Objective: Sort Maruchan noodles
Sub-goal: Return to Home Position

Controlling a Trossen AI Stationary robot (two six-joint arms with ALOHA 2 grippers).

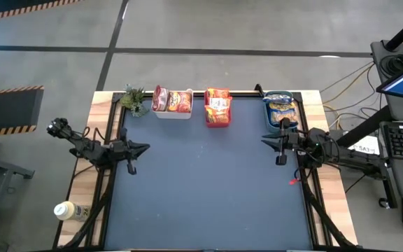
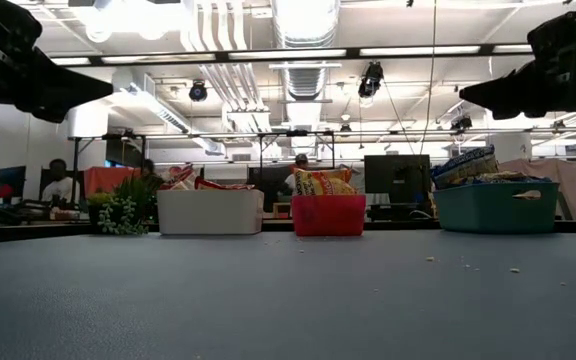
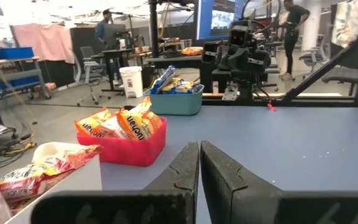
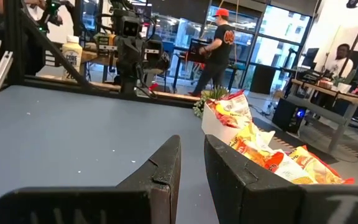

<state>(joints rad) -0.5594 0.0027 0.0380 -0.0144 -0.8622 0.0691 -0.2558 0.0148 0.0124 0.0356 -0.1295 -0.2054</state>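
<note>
Hovering above the table's (image 1: 208, 196) left edge with left gripper (image 1: 140, 148), fingers pinched together, empty. Facing it from the right edge with right gripper (image 1: 268, 142), fingers parted by a narrow gap, also empty. Lying sorted along the far edge, well apart from both: red noodles (image 1: 173, 102) in white bin (image 2: 210, 212), orange noodles (image 1: 217, 105) in pink bin (image 2: 328, 216), blue noodles (image 1: 283, 108) in teal bin (image 2: 495, 208).

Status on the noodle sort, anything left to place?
Done: noodle packets sit in the white bin, red bin and teal bin; none lie loose on the mat. In hand: nothing; the left gripper and right gripper hang empty at the table's sides. Left: probably only parking the arms.
</note>
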